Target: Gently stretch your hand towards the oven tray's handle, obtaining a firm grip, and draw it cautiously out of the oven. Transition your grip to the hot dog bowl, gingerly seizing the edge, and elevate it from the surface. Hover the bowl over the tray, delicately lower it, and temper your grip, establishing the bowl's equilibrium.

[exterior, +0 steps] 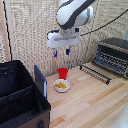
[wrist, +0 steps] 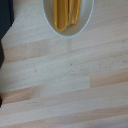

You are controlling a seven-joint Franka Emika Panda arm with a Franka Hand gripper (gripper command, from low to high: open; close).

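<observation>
A pale wooden table (exterior: 95,100) is carrying the scene, with a light woven screen standing behind it. The oven (exterior: 114,55) is sitting at the exterior view's right, and the oven tray (exterior: 96,72) is lying drawn out in front of it with the handle (exterior: 93,75) facing the open table, so the pull-out step is judged complete. The hot dog bowl (exterior: 62,85) is resting on the table just in front of a red cup (exterior: 63,73), well apart from the tray. The gripper (exterior: 61,52) is hovering above the bowl with its fingers spread and grasping nothing (lifting and placing are remaining). A black fabric case (exterior: 20,95) is occupying the exterior view's left. No legible writing or brand is showing.
</observation>
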